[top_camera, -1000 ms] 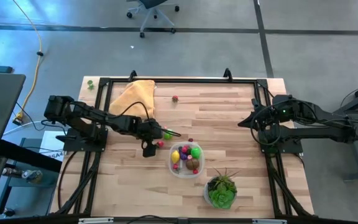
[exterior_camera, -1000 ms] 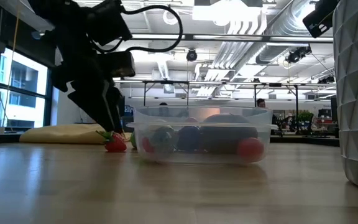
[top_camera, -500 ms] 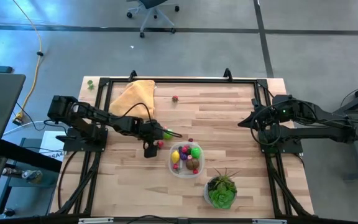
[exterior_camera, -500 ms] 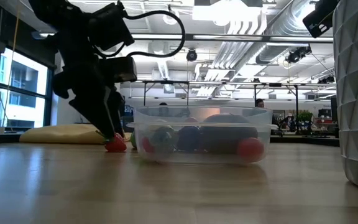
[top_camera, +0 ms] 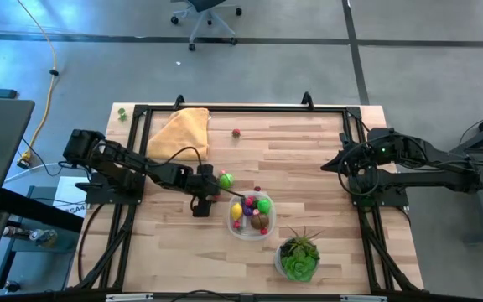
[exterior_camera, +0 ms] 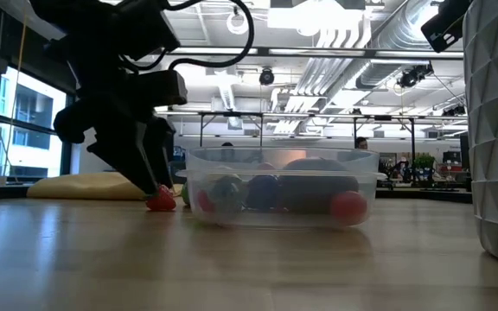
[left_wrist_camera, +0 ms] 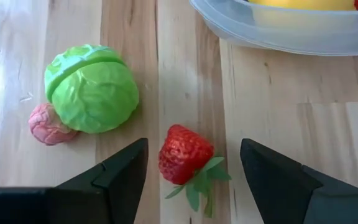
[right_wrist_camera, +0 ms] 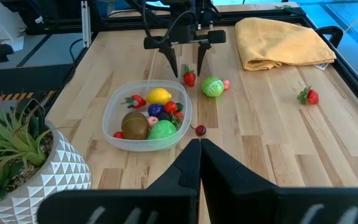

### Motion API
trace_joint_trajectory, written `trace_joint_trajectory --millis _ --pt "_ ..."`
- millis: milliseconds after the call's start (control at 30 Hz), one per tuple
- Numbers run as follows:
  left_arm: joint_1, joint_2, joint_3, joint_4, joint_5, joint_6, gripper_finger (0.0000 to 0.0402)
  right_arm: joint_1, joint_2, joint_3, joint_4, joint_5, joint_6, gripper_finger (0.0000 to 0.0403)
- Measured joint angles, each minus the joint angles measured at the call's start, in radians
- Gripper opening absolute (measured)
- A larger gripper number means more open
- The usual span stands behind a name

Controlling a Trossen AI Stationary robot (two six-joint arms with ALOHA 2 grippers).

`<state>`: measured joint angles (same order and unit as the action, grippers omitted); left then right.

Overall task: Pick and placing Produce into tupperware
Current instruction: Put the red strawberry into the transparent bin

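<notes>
My left gripper [left_wrist_camera: 185,180] is open, pointing steeply down, with one finger on each side of a red toy strawberry [left_wrist_camera: 185,155] that lies on the wood; neither finger touches it. In the high view the gripper [top_camera: 212,192] stands just left of the clear tupperware [top_camera: 251,215], which holds several produce pieces. A green cabbage [left_wrist_camera: 92,87] and a small pink piece [left_wrist_camera: 47,124] lie beside the strawberry. My right gripper [right_wrist_camera: 199,149] is shut and raised at the table's right side [top_camera: 332,164].
A white pot with a green plant [top_camera: 298,256] stands at the near edge, right of the tupperware. A yellow cloth [top_camera: 181,130] lies at the far left. Another strawberry [top_camera: 236,132] and a small dark red piece [top_camera: 257,190] lie loose on the wood.
My left gripper has turned and shifted slightly and sunk a little, so that its fingers now stand around the strawberry. The cabbage shows uncovered. The produce has not moved.
</notes>
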<state>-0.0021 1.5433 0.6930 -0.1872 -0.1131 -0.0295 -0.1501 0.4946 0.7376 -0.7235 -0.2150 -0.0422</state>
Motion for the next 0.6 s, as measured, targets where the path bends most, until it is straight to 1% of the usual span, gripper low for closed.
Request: trace_joint_trajectory --millis 200,400,600 --pt "0.001 0.016 0.0 -0.001 0.008 0.03 0.0244 0.0 0.0 0.0 0.0 0.0 -0.001 0.0" --pt "0.002 0.065 0.001 0.015 0.022 0.033 0.0244 0.0 0.001 0.0 0.0 0.0 0.0 0.0" --pt "0.002 0.066 0.001 0.013 0.009 0.025 0.0244 0.0 0.003 0.0 0.001 0.0 0.0 0.0"
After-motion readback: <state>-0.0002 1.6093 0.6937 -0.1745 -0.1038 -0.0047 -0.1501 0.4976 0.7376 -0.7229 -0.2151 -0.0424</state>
